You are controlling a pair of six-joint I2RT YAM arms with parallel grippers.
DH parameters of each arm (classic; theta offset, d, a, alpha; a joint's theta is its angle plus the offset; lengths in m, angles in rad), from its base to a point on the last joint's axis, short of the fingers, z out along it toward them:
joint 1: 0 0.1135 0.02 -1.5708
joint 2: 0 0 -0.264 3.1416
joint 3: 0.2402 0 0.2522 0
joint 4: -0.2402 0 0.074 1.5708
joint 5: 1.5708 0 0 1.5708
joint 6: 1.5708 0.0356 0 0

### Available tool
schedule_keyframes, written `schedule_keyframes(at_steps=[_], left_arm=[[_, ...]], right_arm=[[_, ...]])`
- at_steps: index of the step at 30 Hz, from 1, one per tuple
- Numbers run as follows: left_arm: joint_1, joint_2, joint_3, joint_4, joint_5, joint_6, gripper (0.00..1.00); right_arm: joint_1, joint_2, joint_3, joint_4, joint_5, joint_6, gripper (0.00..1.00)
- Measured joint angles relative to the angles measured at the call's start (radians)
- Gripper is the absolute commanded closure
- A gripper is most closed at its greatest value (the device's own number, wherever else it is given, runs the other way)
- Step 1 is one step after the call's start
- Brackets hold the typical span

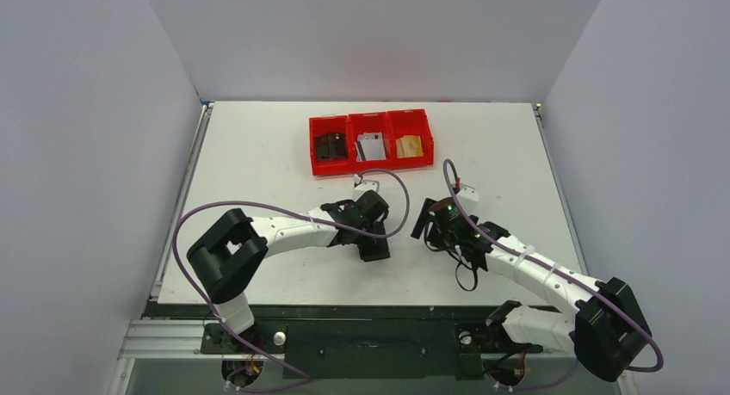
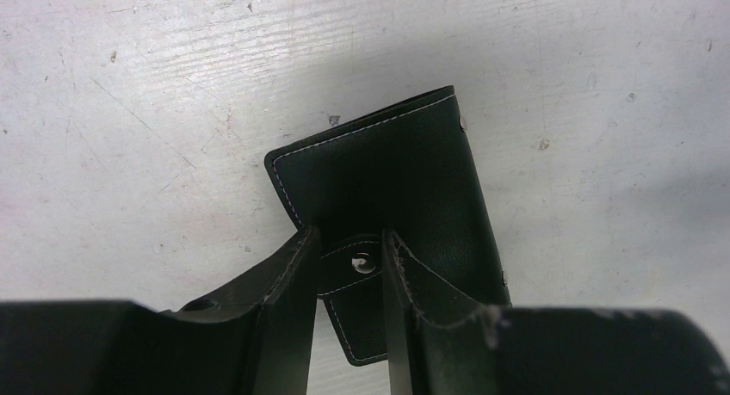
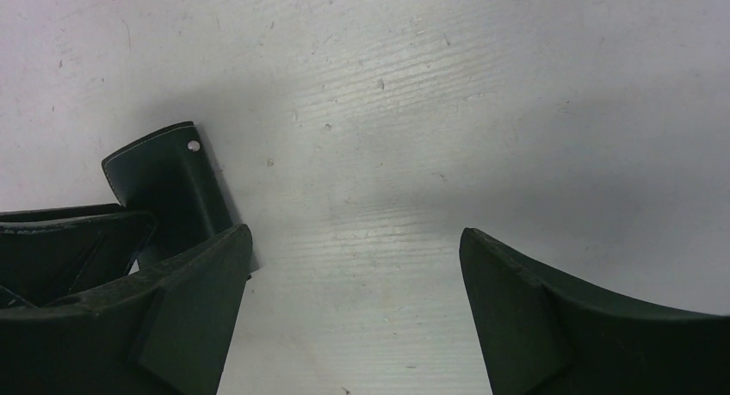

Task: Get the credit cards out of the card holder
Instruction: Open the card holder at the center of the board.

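The card holder (image 2: 387, 171) is a black stitched wallet lying closed on the white table, also seen below the left wrist in the top view (image 1: 375, 247). My left gripper (image 2: 349, 259) is down on it, jaws narrow on either side of the snap tab (image 2: 362, 263), pressing its edges. My right gripper (image 3: 355, 274) hovers wide open to the right of the card holder (image 3: 168, 184), over bare table. Credit cards lie in the bins: a white-grey one (image 1: 372, 145), a gold one (image 1: 409, 145) and a dark one (image 1: 329, 145). No card shows in the holder.
Three joined red bins (image 1: 370, 117) stand at the back middle of the table (image 1: 258, 154). Purple cables loop off both arms near the grippers. White walls close in the left, right and back sides.
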Motion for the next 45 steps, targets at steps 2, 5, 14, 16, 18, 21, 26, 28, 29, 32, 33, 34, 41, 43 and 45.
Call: schedule_keyframes(at_steps=[2,5,14,16,18,21,26,28,29,32,33,34,41,43,45], left_arm=[[0.000,-0.001,-0.002,0.003,0.002,0.000,1.00],[0.006,-0.006,-0.011,0.013,0.013,-0.001,1.00],[0.058,-0.046,-0.072,0.082,0.117,-0.019,1.00],[0.070,-0.053,-0.085,0.097,0.140,-0.021,1.00],[0.078,-0.059,-0.095,0.110,0.156,-0.024,1.00],[0.090,-0.065,-0.108,0.128,0.182,-0.025,1.00],[0.104,-0.068,-0.114,0.137,0.211,-0.027,1.00],[0.108,-0.068,-0.115,0.142,0.221,-0.027,1.00],[0.109,-0.068,-0.116,0.143,0.224,-0.027,1.00],[0.111,-0.069,-0.120,0.155,0.233,-0.029,1.00],[0.113,-0.069,-0.122,0.158,0.235,-0.029,1.00],[0.116,-0.071,-0.126,0.165,0.241,-0.031,1.00],[0.124,-0.085,-0.151,0.189,0.259,-0.044,1.00],[0.126,-0.094,-0.161,0.193,0.262,-0.047,1.00],[0.130,-0.114,-0.177,0.191,0.265,-0.051,1.00]], right_arm=[[0.021,0.010,0.000,0.006,0.005,0.003,0.16],[0.061,0.036,0.005,0.023,0.007,0.005,0.17],[0.142,0.175,0.010,0.180,-0.033,0.013,0.25],[0.150,0.224,0.010,0.224,-0.047,0.018,0.27],[0.161,0.275,0.011,0.266,-0.064,0.024,0.29],[0.177,0.328,0.020,0.322,-0.073,0.030,0.31],[0.188,0.374,0.027,0.400,-0.077,0.053,0.46],[0.190,0.385,0.027,0.415,-0.076,0.062,0.58],[0.190,0.389,0.027,0.422,-0.076,0.064,0.65],[0.190,0.403,0.026,0.436,-0.079,0.087,0.81],[0.190,0.403,0.027,0.439,-0.079,0.088,0.87],[0.190,0.403,0.027,0.439,-0.076,0.090,0.89],[0.190,0.402,0.027,0.438,-0.072,0.102,0.92],[0.190,0.402,0.027,0.437,-0.072,0.102,0.92],[0.190,0.402,0.027,0.435,-0.070,0.102,0.91]])
